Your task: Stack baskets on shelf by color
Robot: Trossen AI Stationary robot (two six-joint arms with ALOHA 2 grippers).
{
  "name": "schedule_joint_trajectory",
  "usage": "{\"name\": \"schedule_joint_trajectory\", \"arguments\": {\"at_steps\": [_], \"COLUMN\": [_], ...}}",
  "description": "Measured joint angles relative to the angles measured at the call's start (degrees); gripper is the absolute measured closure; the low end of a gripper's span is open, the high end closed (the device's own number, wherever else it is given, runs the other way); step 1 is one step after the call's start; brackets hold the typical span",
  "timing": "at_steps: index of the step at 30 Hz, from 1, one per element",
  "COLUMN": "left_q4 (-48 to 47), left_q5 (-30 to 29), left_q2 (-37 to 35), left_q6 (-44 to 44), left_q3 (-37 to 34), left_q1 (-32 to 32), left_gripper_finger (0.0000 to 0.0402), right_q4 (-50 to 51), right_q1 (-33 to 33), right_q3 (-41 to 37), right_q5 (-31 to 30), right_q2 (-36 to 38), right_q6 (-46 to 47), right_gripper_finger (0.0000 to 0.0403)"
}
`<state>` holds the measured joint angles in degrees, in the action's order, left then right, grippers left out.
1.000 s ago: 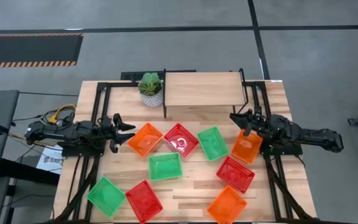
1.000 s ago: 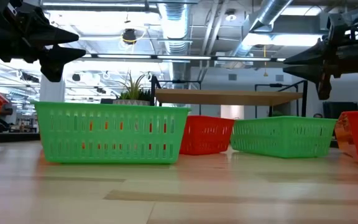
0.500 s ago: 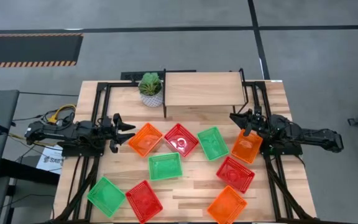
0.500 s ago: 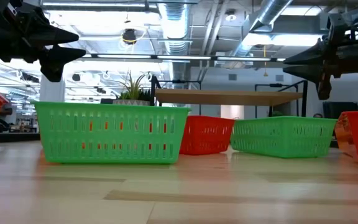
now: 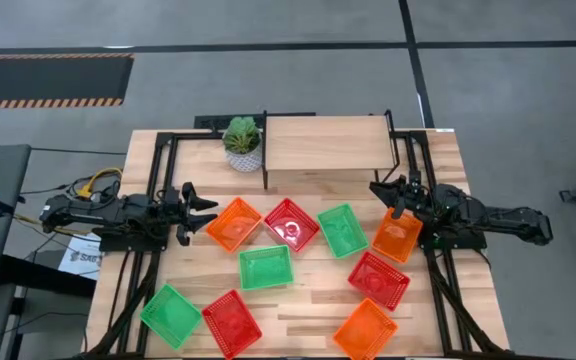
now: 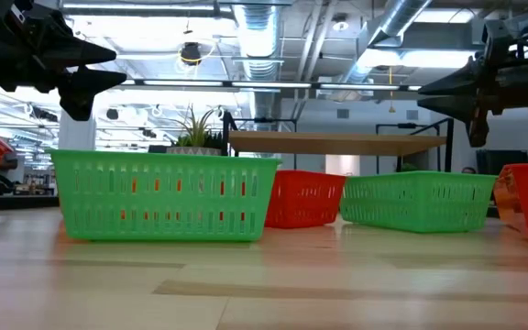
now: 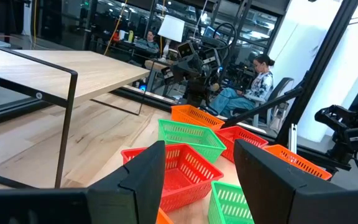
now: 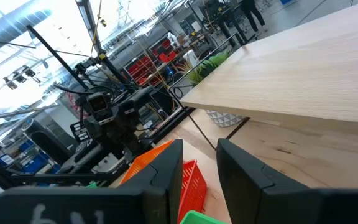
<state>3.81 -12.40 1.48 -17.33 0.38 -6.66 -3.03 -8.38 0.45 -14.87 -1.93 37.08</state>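
Three orange, three red and three green mesh baskets lie scattered on the tabletop, each on its base. In the high view the far row holds an orange basket (image 5: 233,223), a red basket (image 5: 291,225), a green basket (image 5: 343,229) and a second orange basket (image 5: 397,236). The light wooden shelf (image 5: 326,143) stands at the far edge on black legs, with nothing on it. My left gripper (image 5: 206,211) hovers open just left of the far-left orange basket. My right gripper (image 5: 386,194) hovers open above the table, beside the far-right orange basket's far corner.
A potted plant (image 5: 243,143) stands left of the shelf. Another green basket (image 5: 266,268) and red basket (image 5: 378,279) sit mid-table. A green (image 5: 172,314), a red (image 5: 232,322) and an orange basket (image 5: 365,330) lie near the near edge. Seated people show beyond the table in the left wrist view.
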Motion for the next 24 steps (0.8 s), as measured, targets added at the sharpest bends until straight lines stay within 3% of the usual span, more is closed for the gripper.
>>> {"name": "schedule_joint_trajectory", "arguments": {"at_steps": [9, 18, 24], "left_q4": [0.0, 0.2, 0.5], "left_q5": [0.0, -1.9, -3.8], "left_q2": [0.0, 0.0, 0.0], "left_q6": [-0.6, -17.3, -19.2], "left_q3": [0.0, 0.0, 0.0], "left_q1": [0.0, 0.0, 0.0], "left_gripper_finger": [0.0223, 0.0223, 0.0223], "right_q4": [0.0, 0.0, 0.0], "right_q1": [0.0, 0.0, 0.0], "right_q3": [0.0, 0.0, 0.0], "right_q5": [0.0, 0.0, 0.0], "right_q2": [0.0, 0.0, 0.0], "right_q6": [0.0, 0.0, 0.0], "right_gripper_finger": [0.0282, 0.0282, 0.0282]}}
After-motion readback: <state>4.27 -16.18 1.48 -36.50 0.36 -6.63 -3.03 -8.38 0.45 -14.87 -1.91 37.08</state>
